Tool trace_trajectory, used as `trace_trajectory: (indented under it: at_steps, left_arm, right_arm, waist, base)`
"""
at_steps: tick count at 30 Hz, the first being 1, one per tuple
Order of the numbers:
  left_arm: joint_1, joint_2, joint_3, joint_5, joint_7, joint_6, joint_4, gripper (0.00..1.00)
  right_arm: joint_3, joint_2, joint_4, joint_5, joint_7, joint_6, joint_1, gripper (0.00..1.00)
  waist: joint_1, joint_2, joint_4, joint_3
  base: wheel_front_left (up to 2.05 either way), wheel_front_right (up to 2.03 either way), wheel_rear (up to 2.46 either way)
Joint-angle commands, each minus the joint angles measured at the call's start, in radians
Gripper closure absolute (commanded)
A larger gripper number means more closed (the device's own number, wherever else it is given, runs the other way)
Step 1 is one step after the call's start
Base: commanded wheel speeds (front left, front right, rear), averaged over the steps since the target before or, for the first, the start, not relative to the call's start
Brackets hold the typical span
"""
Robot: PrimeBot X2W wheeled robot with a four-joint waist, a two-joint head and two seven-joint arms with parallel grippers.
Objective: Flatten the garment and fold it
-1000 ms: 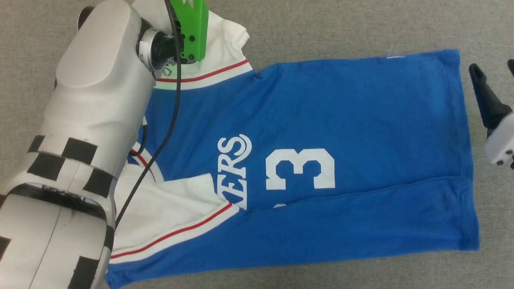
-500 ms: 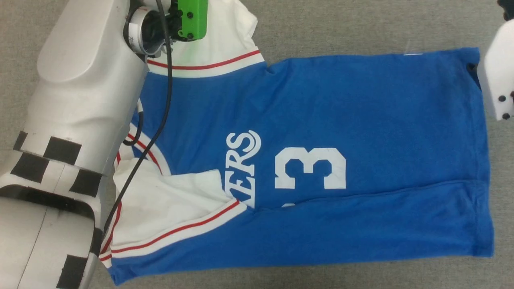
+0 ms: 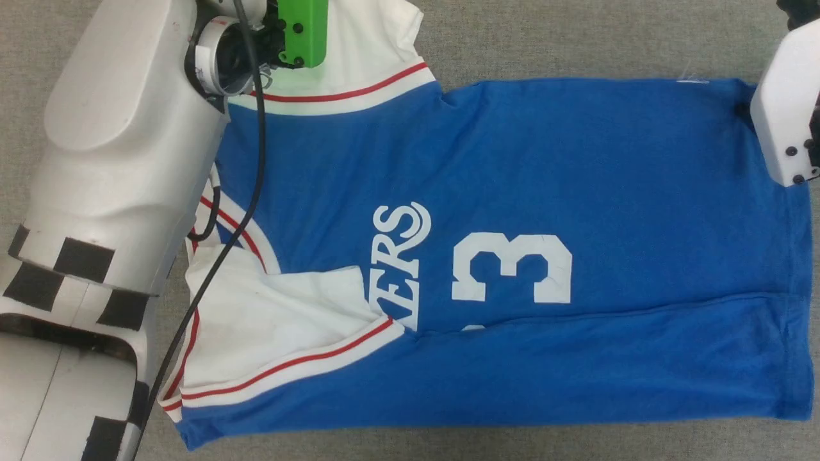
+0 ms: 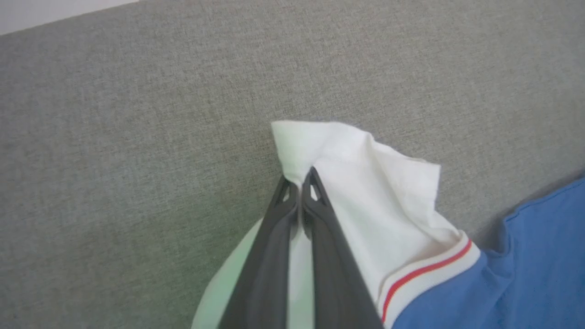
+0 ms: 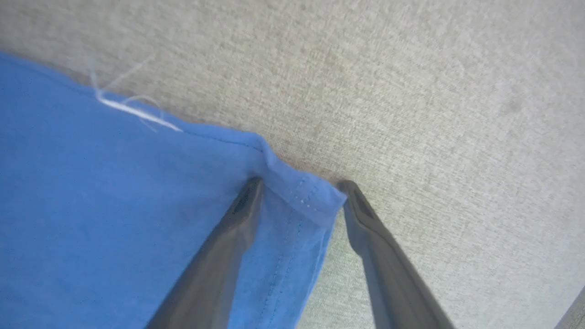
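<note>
Working a shirt (image 3: 512,192) spread sideways on a grey surface (image 3: 576,38), collar left, hem right. Nearest: long near edge already folded in over the body, near sleeve (image 3: 275,333) turned in across the lettering (image 3: 400,269). Judging step in hand as far-side fold, both far corners to be lifted together. To do well: shut right gripper (image 5: 299,185) fully on hem corner (image 5: 311,201) before any lift; right now jaws apart, one finger on the blue cloth, other on the surface just beside the corner, nothing pinched. Get the outer finger under the whole corner, not only the top layer. Keep cloth taut between the two grips, lift level, carry toward the near fold and parallel to it, no dragging the near sleeve open. Left forearm (image 3: 122,160) reaching from near left across the collar to the far side. Farthest: left gripper (image 4: 299,189) clamped together on tip of far sleeve (image 4: 365,183), white cloth peaked up at the fingertips.
</note>
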Motion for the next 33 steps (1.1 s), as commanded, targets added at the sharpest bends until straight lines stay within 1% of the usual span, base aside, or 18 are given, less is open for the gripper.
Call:
trace_trajectory:
  at_steps: [1, 5, 9, 12, 17, 25, 33]
  left_arm:
    - [0.017, 0.011, 0.002, -0.006, 0.004, 0.006, -0.01, 1.0]
    - [0.034, 0.018, 0.009, -0.016, 0.002, 0.01, -0.033, 1.0]
    - [0.055, 0.019, 0.016, -0.032, -0.008, 0.009, -0.051, 1.0]
    - [0.077, 0.018, 0.033, -0.052, -0.03, 0.005, -0.068, 1.0]
    - [0.141, 0.05, 0.058, -0.076, -0.064, -0.005, -0.111, 1.0]
    - [0.303, 0.087, 0.083, -0.118, -0.108, -0.007, -0.221, 1.0]
    - [0.53, 0.14, 0.111, -0.159, -0.13, 0.038, -0.388, 1.0]
  right_arm:
    - [0.025, 0.019, 0.041, 0.015, 0.009, -0.001, 0.034, 1.0]
    - [0.004, 0.012, 0.04, 0.014, -0.014, -0.001, 0.031, 1.0]
    - [-0.017, 0.019, 0.043, 0.012, -0.057, -0.001, 0.033, 1.0]
    - [-0.032, 0.033, 0.047, 0.017, -0.102, -0.001, 0.041, 1.0]
    - [-0.049, 0.052, 0.052, 0.035, -0.2, -0.001, 0.074, 1.0]
    - [-0.096, 0.054, 0.071, 0.068, -0.291, -0.001, 0.219, 1.0]
    - [-0.165, 0.095, 0.083, 0.091, -0.354, -0.001, 0.398, 1.0]
  waist:
    - [0.0001, 0.0, -0.002, -0.001]
    - [0.0001, 0.0, -0.006, -0.014]
    - [0.0001, 0.0, -0.008, -0.045]
    - [0.0001, 0.0, -0.01, -0.083]
    - [0.0001, 0.0, -0.011, -0.179]
    - [0.0001, 0.0, 0.01, -0.347]
    - [0.0001, 0.0, 0.022, -0.478]
  base:
    - [0.0, 0.0, 0.0]
    - [0.0, 0.0, 0.0]
    - [0.0, 0.0, 0.0]
    - [0.0, 0.0, 0.0]
    - [0.0, 0.0, 0.0]
    - [0.0, 0.0, 0.0]
    - [0.0, 0.0, 0.0]
